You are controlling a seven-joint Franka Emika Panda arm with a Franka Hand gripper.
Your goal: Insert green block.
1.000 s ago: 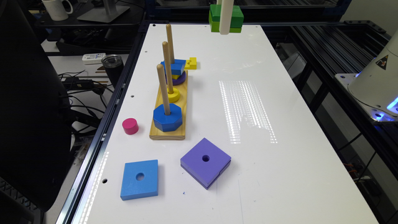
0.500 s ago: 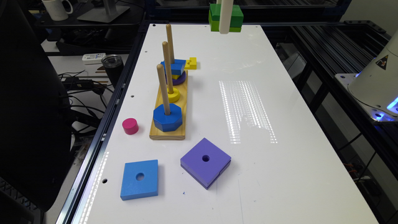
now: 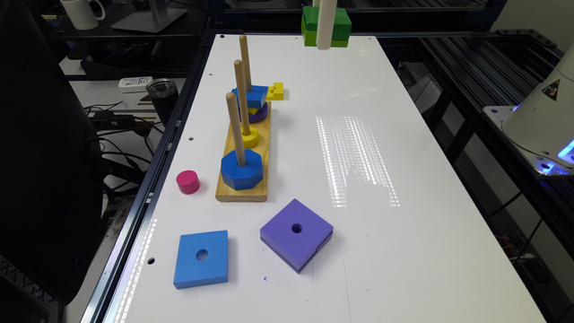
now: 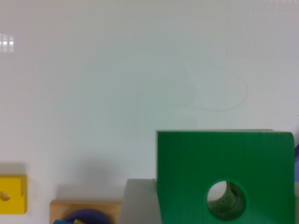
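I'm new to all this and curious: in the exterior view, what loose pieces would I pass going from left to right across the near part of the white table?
Pink cylinder → flat blue square → purple square.

Pink cylinder point(image 3: 188, 181), flat blue square point(image 3: 201, 259), purple square point(image 3: 296, 233)

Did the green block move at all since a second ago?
No. The green block hangs at the same spot above the table's far edge, no nearer the wooden pegs than before.
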